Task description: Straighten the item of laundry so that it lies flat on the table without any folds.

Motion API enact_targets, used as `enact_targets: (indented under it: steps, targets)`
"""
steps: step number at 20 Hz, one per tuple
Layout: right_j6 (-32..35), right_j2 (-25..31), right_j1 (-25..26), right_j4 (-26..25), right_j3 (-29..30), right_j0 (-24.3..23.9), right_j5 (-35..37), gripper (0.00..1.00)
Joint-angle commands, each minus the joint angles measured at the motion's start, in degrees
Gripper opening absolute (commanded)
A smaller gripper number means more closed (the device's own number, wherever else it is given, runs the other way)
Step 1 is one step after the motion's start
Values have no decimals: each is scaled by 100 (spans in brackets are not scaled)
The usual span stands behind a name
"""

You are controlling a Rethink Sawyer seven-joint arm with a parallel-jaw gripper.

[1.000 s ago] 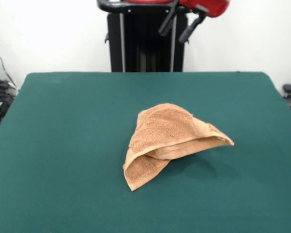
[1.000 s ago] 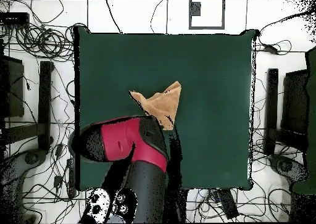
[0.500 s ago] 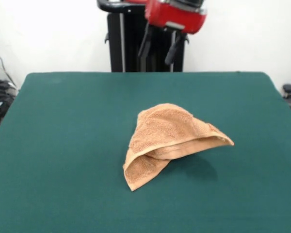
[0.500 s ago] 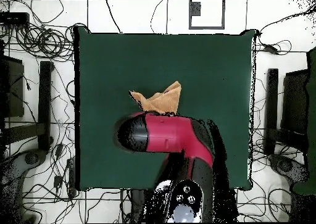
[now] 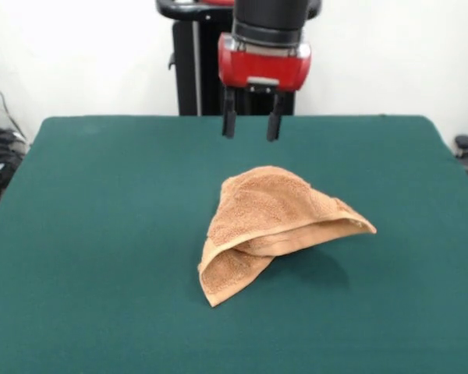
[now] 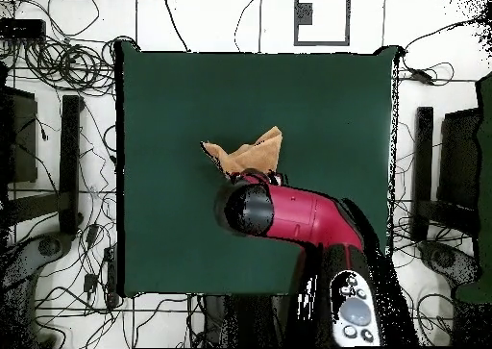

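Since 1 s ago the arm swings in and the pincer [image 5: 252,125] now hangs upright, fingers apart, empty. Front view: towel [image 5: 274,224] sits below and nearer the camera than the pincer, not touching, crumpled into a folded peak on the table [image 5: 101,234]. Overhead: arm [image 6: 288,213] covers the towel's [image 6: 252,155] near edge; pincer hidden. Progress approx nil: no grasp yet, all folds left.
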Motion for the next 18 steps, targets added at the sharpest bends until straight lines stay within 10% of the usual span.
enact_targets:
  steps: [1, 12, 18]
  targets:
    - [187, 2156, 300, 457, 1252, -731, -487, 100]
    - [286, 4009, 815, 298, 1812, -2130, -754, 100]
    - [596, 3912, 761, 218, 1734, -2044, -513, 100]
